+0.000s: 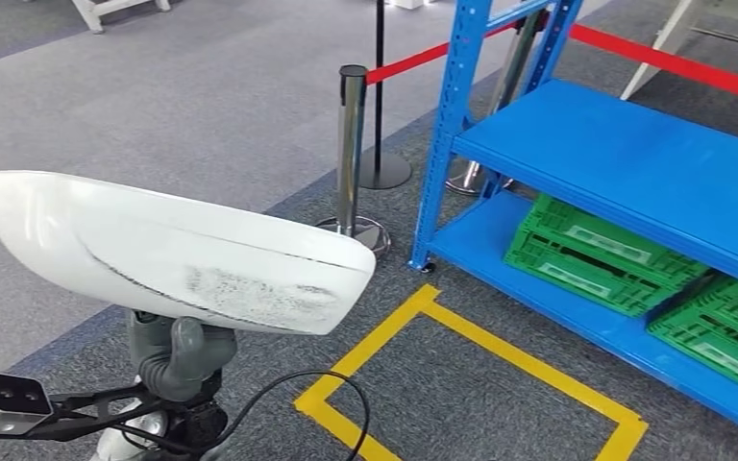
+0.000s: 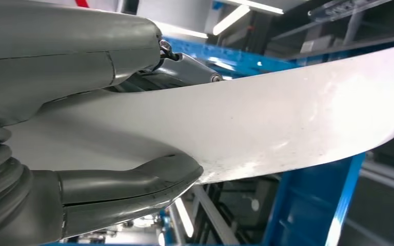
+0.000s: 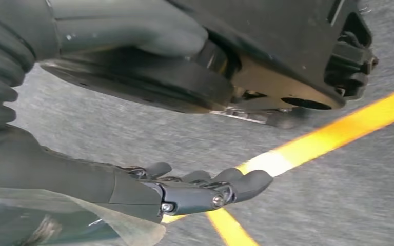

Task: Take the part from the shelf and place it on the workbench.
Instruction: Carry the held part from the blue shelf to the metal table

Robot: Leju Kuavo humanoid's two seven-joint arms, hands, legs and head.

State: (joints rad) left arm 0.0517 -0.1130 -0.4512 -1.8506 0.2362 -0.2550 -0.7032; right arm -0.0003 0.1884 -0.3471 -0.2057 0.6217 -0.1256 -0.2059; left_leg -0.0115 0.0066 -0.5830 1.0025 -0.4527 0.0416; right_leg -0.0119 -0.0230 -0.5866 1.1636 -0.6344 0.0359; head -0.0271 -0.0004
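Observation:
The part [image 1: 173, 254] is a long white curved shell with scuffed grey marks, held level at the lower left of the head view. My left hand [image 1: 178, 355] grips it from underneath. In the left wrist view the thumb [image 2: 128, 184] presses one face of the part [image 2: 287, 118] and the fingers [image 2: 184, 66] lie on the other. My right hand [image 3: 184, 192] hangs over the grey carpet with its fingers spread and nothing in it.
A blue steel shelf [image 1: 615, 144] stands at the right, with green crates [image 1: 596, 254] on its lowest level. A chrome stanchion [image 1: 351, 144] with a red belt stands beside it. Yellow tape [image 1: 480, 336] marks a box on the carpet.

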